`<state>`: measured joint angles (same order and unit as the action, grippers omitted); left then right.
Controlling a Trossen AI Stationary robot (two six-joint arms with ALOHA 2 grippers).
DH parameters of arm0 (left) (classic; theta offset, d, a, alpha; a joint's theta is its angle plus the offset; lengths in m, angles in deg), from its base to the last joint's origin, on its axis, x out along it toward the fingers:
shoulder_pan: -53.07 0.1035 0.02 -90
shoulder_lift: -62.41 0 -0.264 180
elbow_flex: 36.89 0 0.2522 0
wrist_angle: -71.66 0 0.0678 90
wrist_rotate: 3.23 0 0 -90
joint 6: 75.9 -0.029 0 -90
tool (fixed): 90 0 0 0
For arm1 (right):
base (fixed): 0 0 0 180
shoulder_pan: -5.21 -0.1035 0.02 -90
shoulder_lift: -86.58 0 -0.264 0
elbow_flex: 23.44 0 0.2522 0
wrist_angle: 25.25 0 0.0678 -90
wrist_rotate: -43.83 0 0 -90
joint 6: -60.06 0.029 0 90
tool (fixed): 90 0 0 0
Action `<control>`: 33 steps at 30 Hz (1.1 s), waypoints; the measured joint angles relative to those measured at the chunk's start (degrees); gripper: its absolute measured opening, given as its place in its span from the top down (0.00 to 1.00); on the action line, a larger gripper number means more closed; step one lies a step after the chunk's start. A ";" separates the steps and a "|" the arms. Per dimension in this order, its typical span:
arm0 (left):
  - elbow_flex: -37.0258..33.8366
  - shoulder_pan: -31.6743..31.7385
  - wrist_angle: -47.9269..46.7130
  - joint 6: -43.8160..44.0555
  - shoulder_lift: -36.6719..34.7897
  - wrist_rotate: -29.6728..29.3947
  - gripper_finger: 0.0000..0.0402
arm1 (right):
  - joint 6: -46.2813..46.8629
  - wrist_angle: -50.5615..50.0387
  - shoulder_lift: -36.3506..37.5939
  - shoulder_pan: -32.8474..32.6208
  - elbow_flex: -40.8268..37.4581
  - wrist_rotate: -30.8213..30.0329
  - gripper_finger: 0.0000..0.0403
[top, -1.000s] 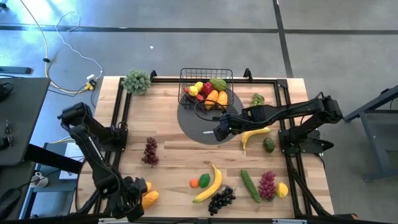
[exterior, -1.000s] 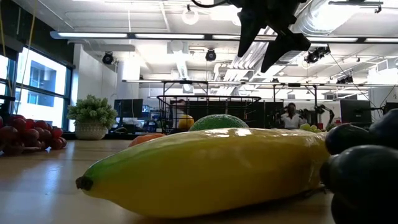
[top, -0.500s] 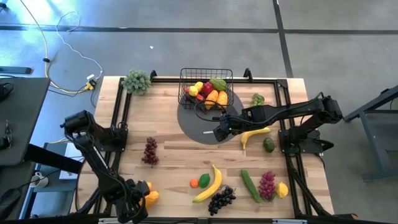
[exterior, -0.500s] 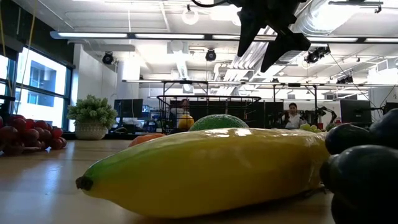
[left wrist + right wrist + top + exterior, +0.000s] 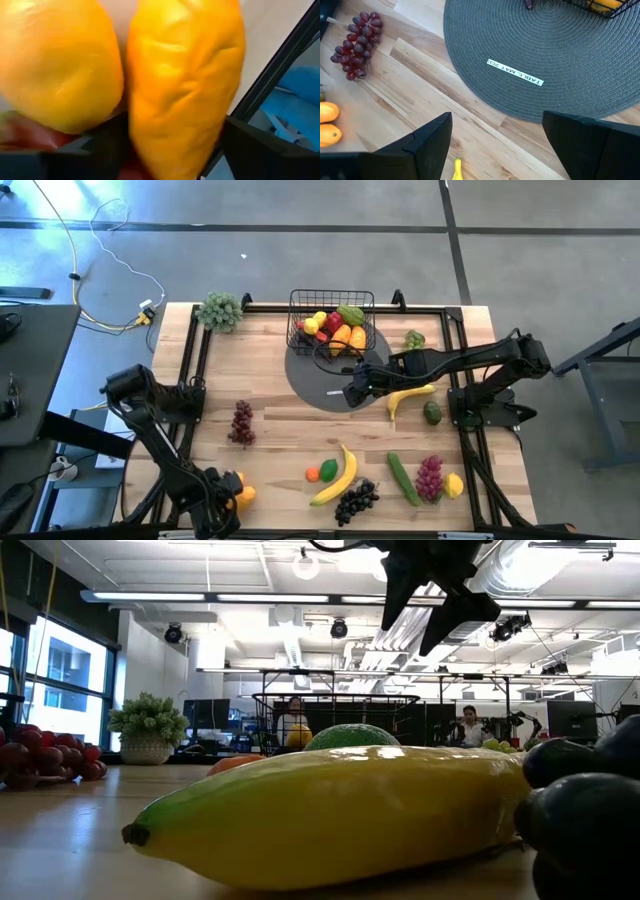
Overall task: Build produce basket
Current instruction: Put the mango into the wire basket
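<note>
My left gripper (image 5: 222,502) is at the table's near left corner, open, low over two orange-yellow fruits (image 5: 243,494). In the left wrist view its dark fingers (image 5: 102,145) stand on either side of one orange fruit (image 5: 185,85), and the second fruit (image 5: 55,65) lies beside it. My right gripper (image 5: 352,392) hangs open above the grey round mat (image 5: 320,380), holding nothing. The black wire basket (image 5: 332,310) stands on the mat's far part with several fruits inside. My left gripper has its fingers on either side of the orange fruit (image 5: 150,150), coming from above. I cannot tell whether they touch it. The fruit lies on the table.
Loose produce lies on the wood: red grapes (image 5: 241,422), a banana (image 5: 337,476), black grapes (image 5: 355,500), a cucumber (image 5: 403,477), purple grapes (image 5: 429,476), a lemon (image 5: 455,485), an avocado (image 5: 432,412) and another banana (image 5: 408,395). A leafy bunch (image 5: 220,311) sits at the far left corner.
My left gripper has come down a little, over the orange fruits, so less of them shows in the high view. The left arm's elbow has shifted toward the near edge.
</note>
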<state>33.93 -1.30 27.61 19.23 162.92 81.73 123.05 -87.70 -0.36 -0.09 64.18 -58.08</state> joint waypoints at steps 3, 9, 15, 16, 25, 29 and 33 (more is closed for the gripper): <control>0.00 0.00 0.15 -0.24 0.31 -0.11 0.42 | -0.04 0.02 0.00 0.00 0.00 0.00 0.28; 0.66 0.00 0.61 -0.47 -0.17 0.01 0.56 | -0.42 -0.07 0.00 0.00 0.00 0.06 0.28; 5.82 -0.09 -0.80 -4.41 -0.37 -0.15 0.57 | -1.52 -0.10 0.00 0.00 0.00 0.07 0.28; 6.88 -0.09 -1.91 -5.21 -0.39 -0.39 0.56 | -1.85 -0.16 0.00 0.00 0.00 0.07 0.28; 14.37 4.27 -17.27 -13.77 -0.43 -2.94 0.56 | -3.54 -0.39 0.00 0.07 0.00 -3.12 0.28; 15.06 7.72 -20.88 -19.30 -1.51 -3.32 0.56 | -3.51 -0.42 0.00 0.26 0.00 -5.70 0.28; 15.04 11.38 -23.82 -23.10 -3.93 -5.41 0.56 | -2.63 -0.42 0.00 0.36 0.00 -10.11 0.28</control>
<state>48.97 10.08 3.79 -3.87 158.99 76.32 120.41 -88.11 -0.36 0.27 64.18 -68.19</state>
